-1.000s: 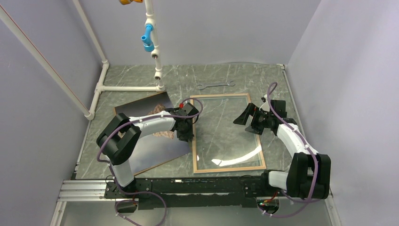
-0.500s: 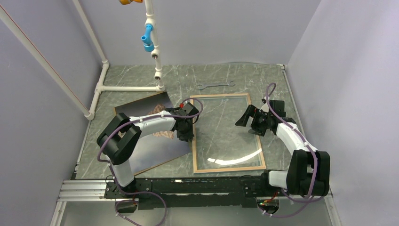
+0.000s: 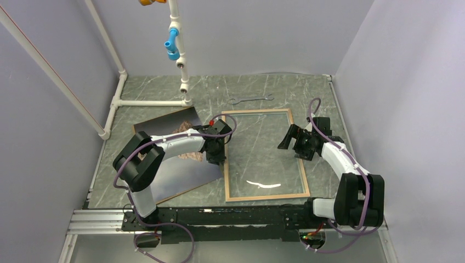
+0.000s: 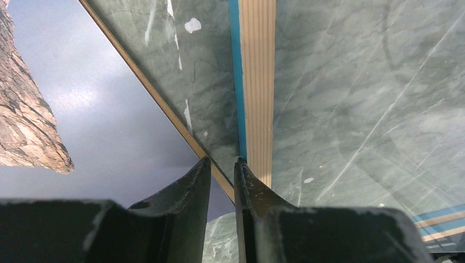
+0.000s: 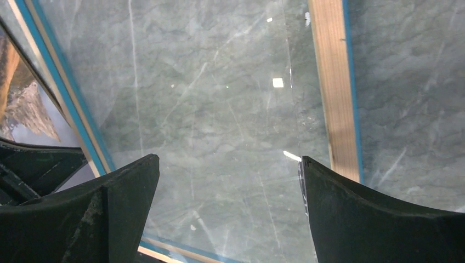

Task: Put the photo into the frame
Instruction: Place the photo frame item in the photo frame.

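The table [image 3: 164,93] carries the frame [image 3: 266,196] tan back up, leaving its recess open for loading. The photo [image 3: 186,172] lies print up just beside its left rail. Right gripper [image 5: 229,159] hovers over the frame, jaws spread, empty. Left gripper [image 4: 222,163] stands nearly closed at the photo's edge; grip cannot be confirmed

The frame [image 3: 266,196] lies tan side up (a glare streak inside); the photo [image 3: 186,172] lies just left; the left gripper [image 3: 215,159] sits between them; a wrench [image 3: 251,99] lies beyond.
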Motion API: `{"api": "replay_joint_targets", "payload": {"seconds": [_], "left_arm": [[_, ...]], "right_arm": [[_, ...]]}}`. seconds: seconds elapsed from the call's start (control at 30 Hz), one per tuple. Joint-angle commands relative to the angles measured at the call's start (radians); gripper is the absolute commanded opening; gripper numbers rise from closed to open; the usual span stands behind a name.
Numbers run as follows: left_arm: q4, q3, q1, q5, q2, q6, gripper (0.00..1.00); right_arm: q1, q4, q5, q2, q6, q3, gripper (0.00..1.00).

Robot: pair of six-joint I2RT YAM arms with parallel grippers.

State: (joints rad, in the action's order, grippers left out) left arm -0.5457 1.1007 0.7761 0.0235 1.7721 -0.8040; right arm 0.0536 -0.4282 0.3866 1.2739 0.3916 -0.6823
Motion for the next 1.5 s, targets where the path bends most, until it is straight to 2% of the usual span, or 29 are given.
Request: {"api": "replay_joint_targets", "payload": {"seconds": [0.0,0.43,0.63,0.77,0.9,1.3,1.47], "left_arm": [[0.017,0.013,0.012,0.000,0.034,0.014,0.28],[0.020,0.009,0.014,0.006,-0.004,0.020,0.33],[0.049,-0.009,0.015,0.002,-0.060,0.025,0.47],[0.045,-0.012,0.015,0.015,-0.098,0.023,0.61],[0.039,-0.015,0.014,0.026,-0.126,0.021,0.68],[0.052,-0.015,0.015,0.009,-0.145,0.025,0.76],[0.090,-0.024,0.015,-0.014,-0.128,0.021,0.77]], "right_arm": [[-0.004,-0.020,-0.068,-0.017,-0.017,-0.048,1.00],[-0.006,-0.040,-0.107,-0.041,-0.015,-0.055,1.00],[-0.005,-0.049,-0.120,-0.052,-0.016,-0.061,1.00],[-0.006,-0.058,-0.129,-0.060,-0.018,-0.063,1.00],[-0.005,-0.063,-0.152,-0.065,-0.019,-0.059,1.00],[-0.007,-0.076,-0.242,-0.055,-0.001,-0.047,1.00],[-0.007,-0.084,-0.226,-0.074,0.003,-0.059,1.00]]}}
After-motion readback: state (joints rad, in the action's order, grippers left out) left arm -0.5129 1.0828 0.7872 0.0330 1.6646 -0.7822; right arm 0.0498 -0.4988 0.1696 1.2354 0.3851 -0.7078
